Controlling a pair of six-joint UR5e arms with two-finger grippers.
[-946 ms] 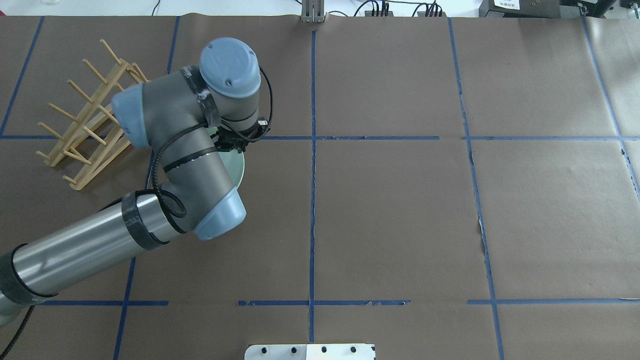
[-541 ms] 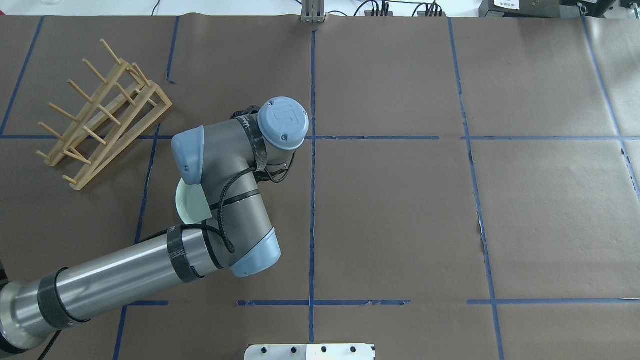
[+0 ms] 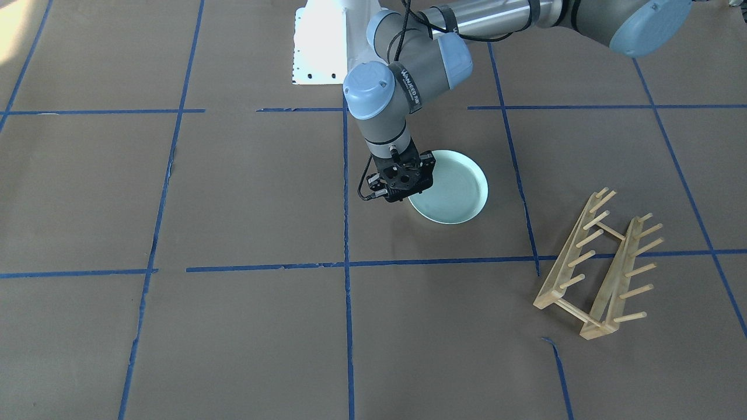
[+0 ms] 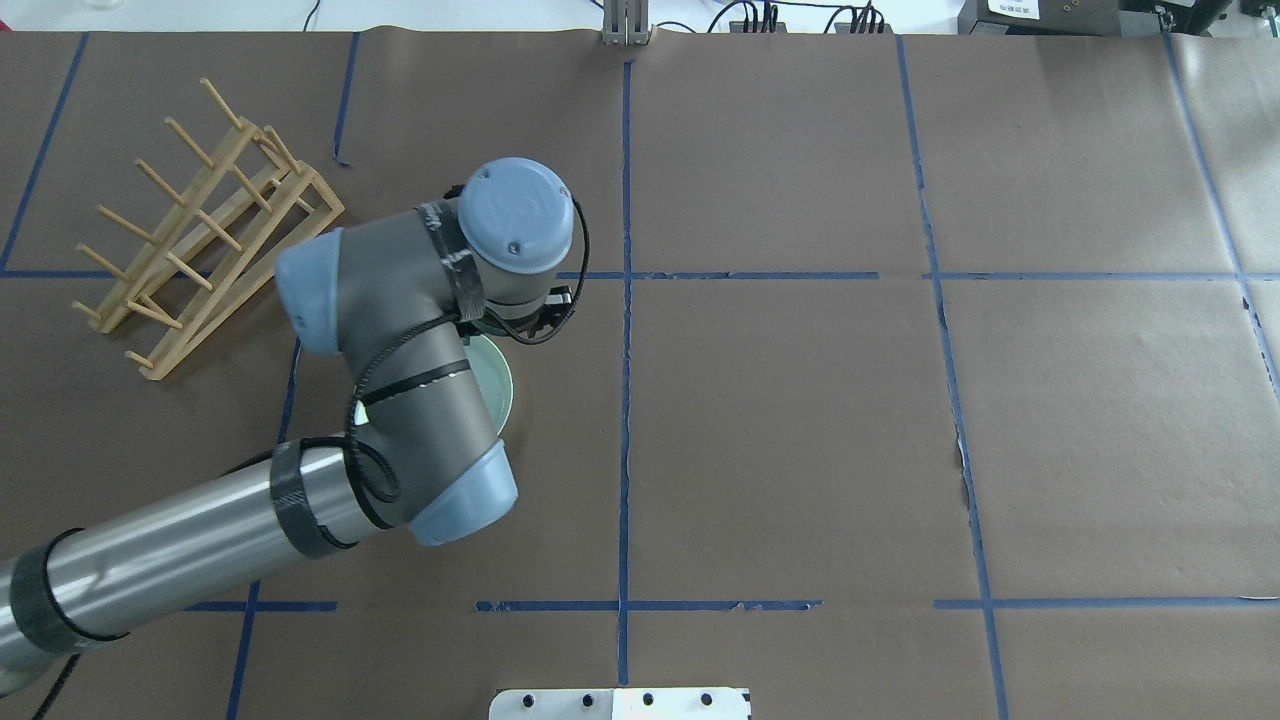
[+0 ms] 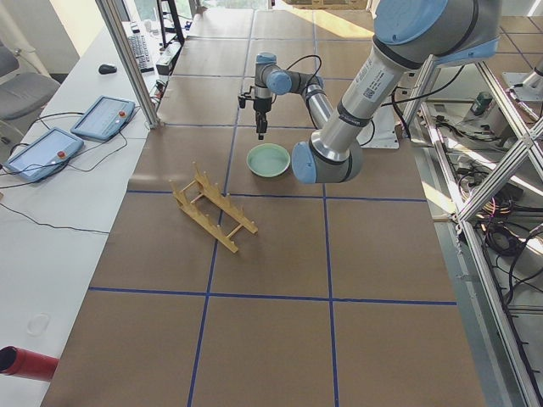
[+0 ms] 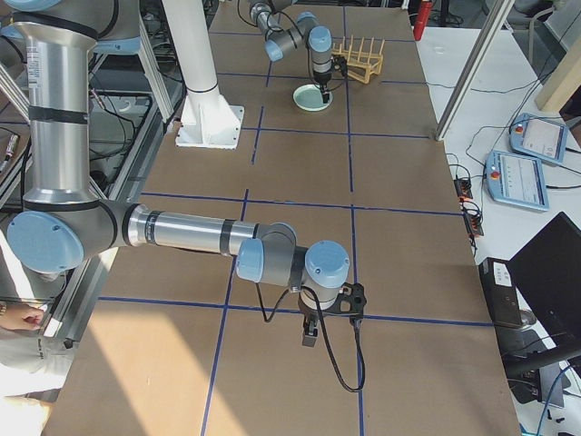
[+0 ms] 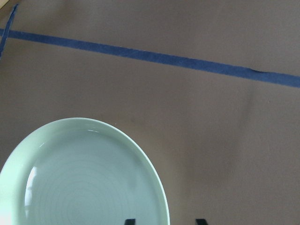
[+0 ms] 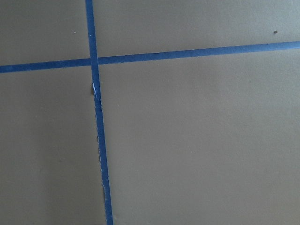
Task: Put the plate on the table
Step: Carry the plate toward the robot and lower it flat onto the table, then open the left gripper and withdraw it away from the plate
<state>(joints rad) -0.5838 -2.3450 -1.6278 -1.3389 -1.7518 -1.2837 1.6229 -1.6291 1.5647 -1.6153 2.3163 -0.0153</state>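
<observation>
The pale mint-green plate (image 3: 452, 186) lies flat on the brown paper-covered table (image 3: 233, 192). It also shows in the overhead view (image 4: 497, 385), partly under my left arm, in the left wrist view (image 7: 79, 187) and in the exterior left view (image 5: 268, 159). My left gripper (image 3: 402, 184) hangs just above the plate's edge and points down. In the left wrist view its two fingertips (image 7: 200, 221) stand apart, with the plate's rim between them and below, so it is open and empty. My right gripper (image 6: 309, 331) hangs over bare table far from the plate; I cannot tell whether it is open.
The light wooden peg rack (image 3: 595, 268) stands empty on the table beyond the plate, at the far left in the overhead view (image 4: 200, 230). The white robot base (image 3: 321, 46) is at the near middle edge. Blue tape lines cross the paper.
My left wrist swung toward the robot's side and then back away from it. The plate now shows a little nearer the robot than 0.9 s ago.
</observation>
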